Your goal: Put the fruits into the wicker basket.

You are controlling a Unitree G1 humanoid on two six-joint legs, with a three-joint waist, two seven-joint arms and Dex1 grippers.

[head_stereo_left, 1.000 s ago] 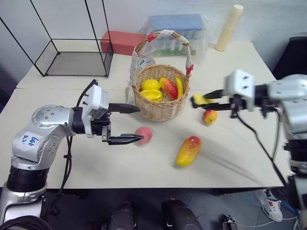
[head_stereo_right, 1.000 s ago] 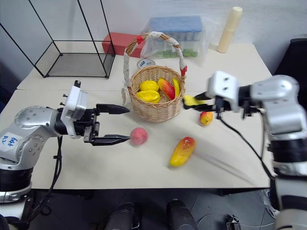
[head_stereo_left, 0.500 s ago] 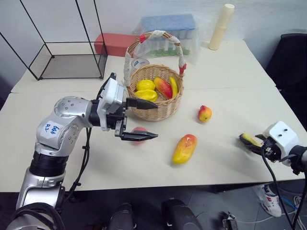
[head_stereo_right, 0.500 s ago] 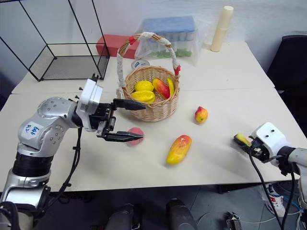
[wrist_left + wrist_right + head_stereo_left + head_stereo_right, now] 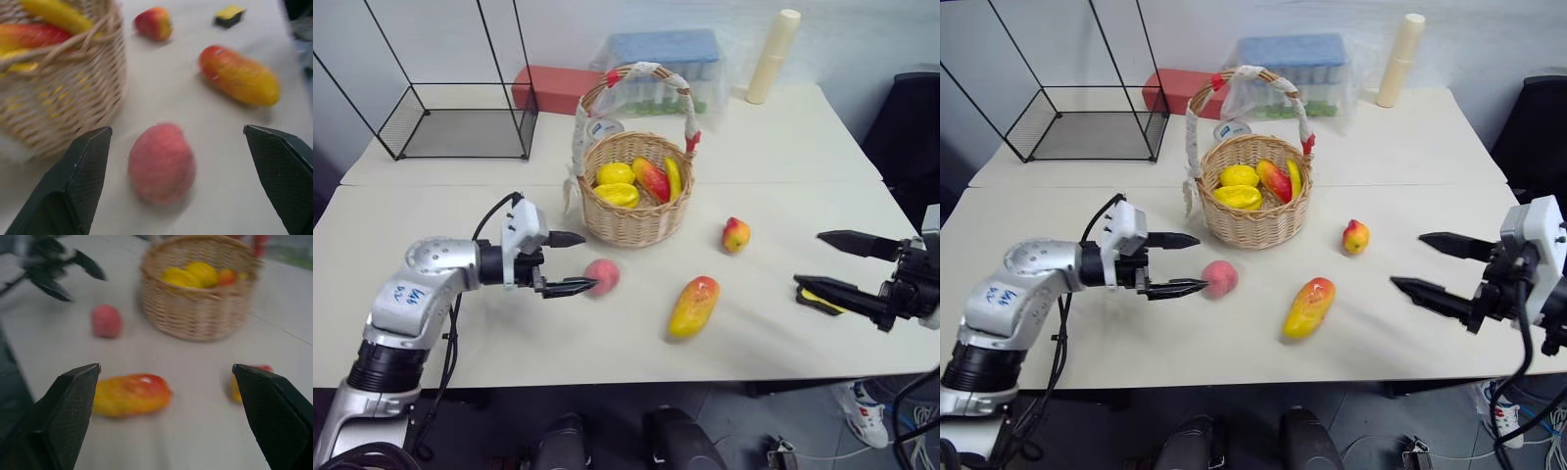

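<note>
The wicker basket (image 5: 639,211) stands mid-table and holds yellow lemons (image 5: 619,184), a red-yellow fruit and a banana. On the table in front of it lie a pink peach (image 5: 605,275), a yellow-orange mango (image 5: 694,305) and a small apple (image 5: 736,234). My left gripper (image 5: 590,261) is open and low over the table, its fingertips on either side of the peach's near side, not touching it; the left wrist view shows the peach (image 5: 162,163) between the fingers. My right gripper (image 5: 809,260) is open and empty at the table's right edge, away from the fruits.
A flat yellow block (image 5: 822,299) lies on the table just under my right gripper's lower finger. A black wire cage (image 5: 460,117), a red box (image 5: 553,86), a plastic container (image 5: 671,64) and a cream cylinder (image 5: 773,57) stand at the back.
My right gripper has opened and let the yellow block down onto the table, and the arm has drawn back. My left gripper has sunk towards the peach. The camera has shifted.
</note>
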